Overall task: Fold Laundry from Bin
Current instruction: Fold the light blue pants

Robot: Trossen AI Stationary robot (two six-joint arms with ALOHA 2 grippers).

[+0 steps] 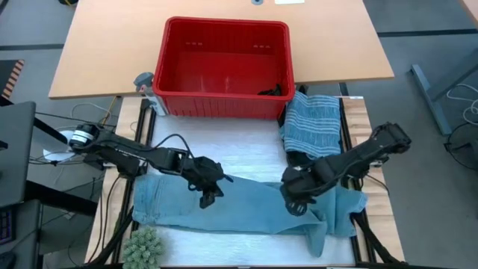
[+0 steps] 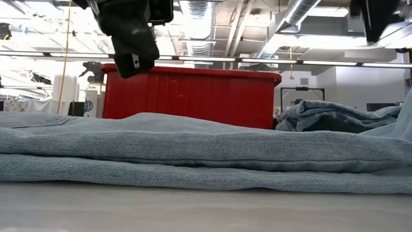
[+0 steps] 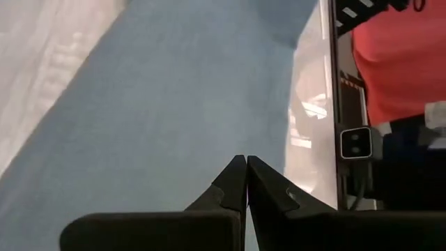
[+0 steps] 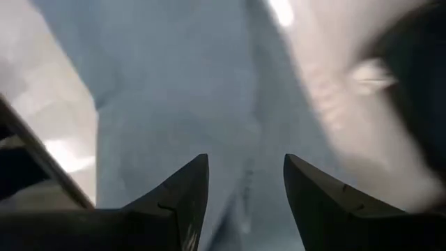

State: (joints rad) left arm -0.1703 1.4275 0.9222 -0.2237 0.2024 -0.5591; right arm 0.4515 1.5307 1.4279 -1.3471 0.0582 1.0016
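Observation:
A light blue garment lies lengthwise across the table's near half, folded flat in layers. Above its middle my left gripper hangs shut, clear of the cloth. Over the garment's right part my right gripper points down, open, with nothing between its fingers. The red bin stands at the far side, with a dark piece of laundry in its right corner. A grey-blue striped garment lies folded right of the bin, on top of dark cloth.
A green spiky object sits at the near left corner. A small grey and orange thing stands by the bin's left corner. A wooden tabletop lies beyond the bin. Bare pale surface shows between the bin and the light blue garment.

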